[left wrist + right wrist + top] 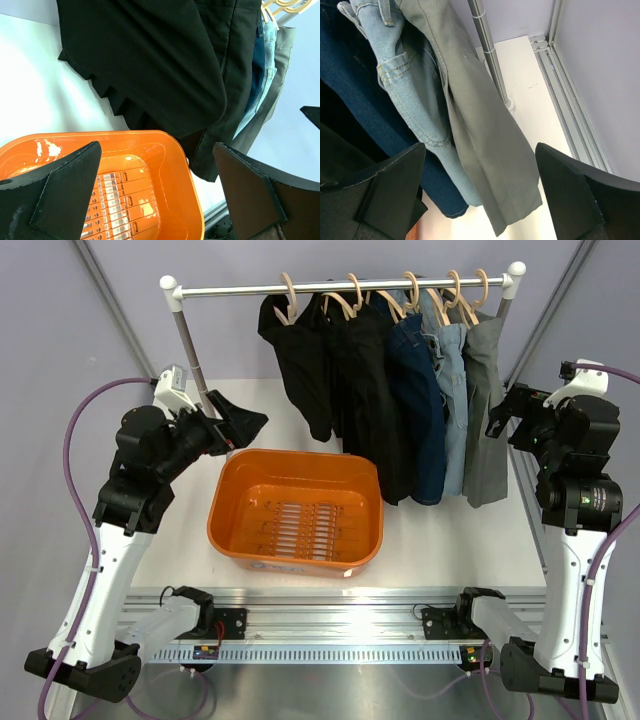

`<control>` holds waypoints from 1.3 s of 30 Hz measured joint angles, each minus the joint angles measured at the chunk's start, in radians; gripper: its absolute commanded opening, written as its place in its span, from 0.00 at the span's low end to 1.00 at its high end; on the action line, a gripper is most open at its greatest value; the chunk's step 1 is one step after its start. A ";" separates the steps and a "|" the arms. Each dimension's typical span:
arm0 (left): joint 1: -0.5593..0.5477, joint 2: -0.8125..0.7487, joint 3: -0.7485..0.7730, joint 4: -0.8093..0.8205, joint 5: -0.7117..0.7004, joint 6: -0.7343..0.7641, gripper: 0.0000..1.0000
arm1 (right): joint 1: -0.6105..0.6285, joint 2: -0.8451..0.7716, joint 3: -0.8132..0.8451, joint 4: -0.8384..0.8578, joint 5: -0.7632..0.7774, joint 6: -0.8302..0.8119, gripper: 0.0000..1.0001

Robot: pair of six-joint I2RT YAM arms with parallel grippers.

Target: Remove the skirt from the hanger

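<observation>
Several garments hang on wooden hangers (290, 302) from a white rail (340, 286). The leftmost is a black skirt (300, 360) with a pleated hem; in the left wrist view the skirt (135, 65) fills the top. My left gripper (240, 425) is open, to the left of and below the skirt, touching nothing. Its jaws (156, 150) frame the orange basket and the black hems. My right gripper (505, 410) is open beside the grey garment (485, 410) at the rack's right end. The grey cloth (485, 150) hangs beyond the tips of its spread jaws (480, 150), not gripped.
An orange basket (215, 515) sits on the white table under the rack, its rim (187, 170) just below the black hems. Dark denim (415, 410) and light denim (452, 400) hang between black and grey. The rack's post (490, 55) stands behind the grey garment.
</observation>
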 measured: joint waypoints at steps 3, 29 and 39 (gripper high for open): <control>0.000 0.000 0.000 0.000 0.000 0.003 0.99 | 0.000 -0.006 0.000 0.002 0.016 0.002 0.99; -0.055 0.189 0.189 0.071 0.003 -0.098 0.98 | 0.000 -0.023 -0.010 -0.143 -0.418 -0.449 0.99; -0.093 0.502 0.562 0.148 -0.129 -0.130 0.76 | 0.000 -0.021 -0.008 -0.166 -0.692 -0.473 0.99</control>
